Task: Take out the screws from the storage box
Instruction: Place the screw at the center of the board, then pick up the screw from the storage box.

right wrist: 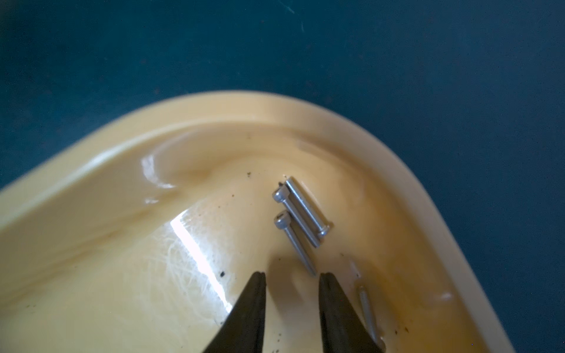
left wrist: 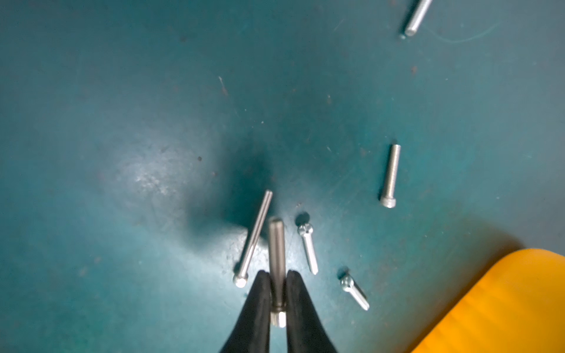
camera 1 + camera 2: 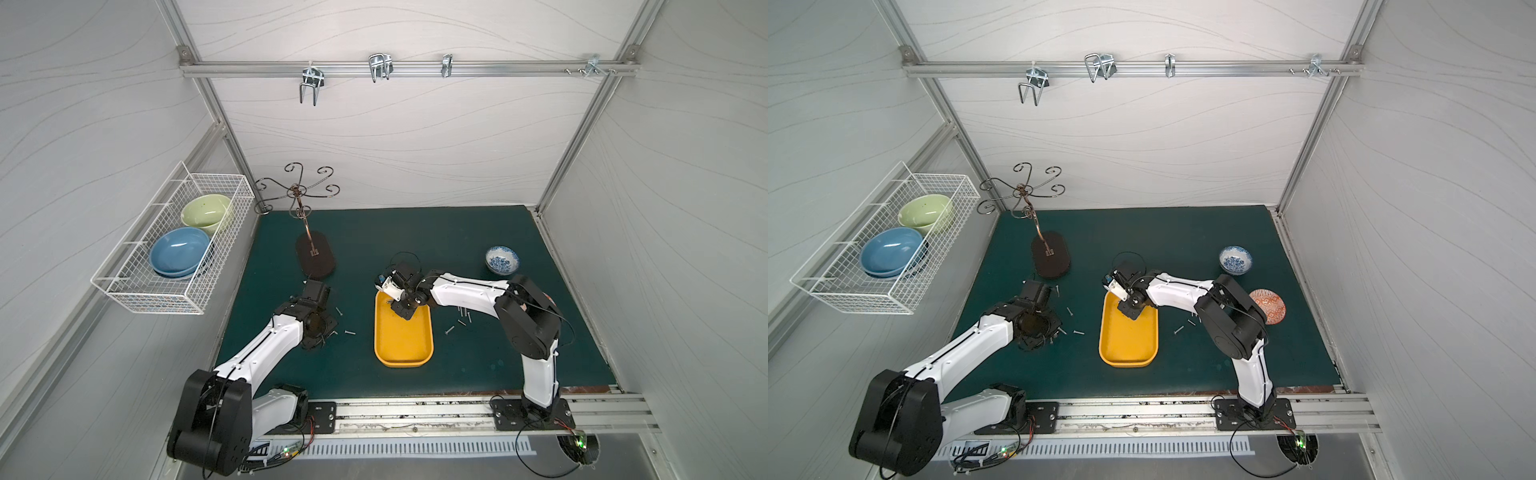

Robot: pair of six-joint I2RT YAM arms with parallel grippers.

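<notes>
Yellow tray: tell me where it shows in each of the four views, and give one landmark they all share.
Top view: yellow tray near the middle of the green mat, between the two arms.
Top view: same spot.
Left wrist: only one rounded corner, cut off at the frame's edge.
Right wrist: close up, a rounded end fills most of the picture, screws inside.
Shared landmark: the green mat around the tray.

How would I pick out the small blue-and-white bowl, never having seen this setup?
Start at the dark green mat and look to its far right part, behind the right arm. The small bowl has a blue-and-white pattern, unlike the orange patterned plate nearby and the plain bowls in the wire basket.
</notes>
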